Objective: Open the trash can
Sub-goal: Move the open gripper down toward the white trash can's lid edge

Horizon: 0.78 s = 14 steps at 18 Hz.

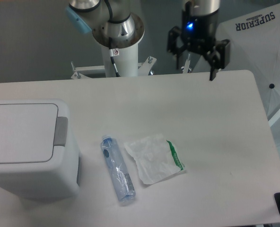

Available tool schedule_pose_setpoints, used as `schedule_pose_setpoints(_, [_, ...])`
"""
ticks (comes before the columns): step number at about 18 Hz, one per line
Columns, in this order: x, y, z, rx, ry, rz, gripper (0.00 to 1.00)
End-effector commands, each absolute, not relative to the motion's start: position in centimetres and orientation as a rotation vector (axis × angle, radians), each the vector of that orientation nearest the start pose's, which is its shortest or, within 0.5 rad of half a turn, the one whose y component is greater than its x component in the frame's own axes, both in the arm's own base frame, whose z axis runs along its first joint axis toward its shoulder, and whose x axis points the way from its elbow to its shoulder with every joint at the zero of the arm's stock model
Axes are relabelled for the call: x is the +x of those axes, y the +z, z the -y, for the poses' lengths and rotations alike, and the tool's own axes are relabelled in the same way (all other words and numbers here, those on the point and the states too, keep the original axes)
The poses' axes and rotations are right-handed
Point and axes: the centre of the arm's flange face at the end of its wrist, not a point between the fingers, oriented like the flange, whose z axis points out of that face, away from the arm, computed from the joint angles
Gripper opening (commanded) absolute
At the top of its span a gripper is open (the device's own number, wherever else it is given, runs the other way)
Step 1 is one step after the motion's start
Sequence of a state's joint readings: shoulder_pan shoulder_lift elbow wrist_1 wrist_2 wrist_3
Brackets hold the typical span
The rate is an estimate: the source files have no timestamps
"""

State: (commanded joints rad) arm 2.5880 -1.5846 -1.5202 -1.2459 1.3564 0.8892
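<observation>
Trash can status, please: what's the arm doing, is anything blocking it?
Gripper open, empty, above the table's far edge. Trash can lid shut, grey push tab untouched. Bottle and wrapper lie beside it, not blocking.

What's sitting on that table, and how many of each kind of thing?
Trash can: 1
Plastic bottle: 1
Wrapper: 1
Total: 3
</observation>
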Motion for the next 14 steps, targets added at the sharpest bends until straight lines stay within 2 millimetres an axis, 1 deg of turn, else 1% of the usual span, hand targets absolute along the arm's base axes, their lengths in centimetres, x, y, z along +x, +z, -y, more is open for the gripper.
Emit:
schedule_pose_setpoints(2, [-35.4, 55.0, -42.8, -2.634, 0.158, 0.299, 1.0])
schedule_pose_setpoints(4, [-34.0, 54.8, -45.0, -2.559, 0.059, 0.398, 1.0])
schedule_pose_setpoints(5, [-33.4, 55.0, -45.7, -2.534, 0.028, 0.433, 1.0])
schedule_pose_setpoints(7, [-31.4, 54.5, -47.6, -2.521, -0.042, 0.48, 1.0])
schedule_pose_setpoints(10, [-29.2, 53.7, -50.4, -2.498, -0.085, 0.511, 1.0])
schedule_pose_setpoints(12, [-28.2, 53.6, -51.6, -2.466, -0.1, 0.551, 1.0])
schedule_pose_setpoints(14, [-27.8, 53.6, -51.8, -2.445, -0.114, 0.592, 1.0])
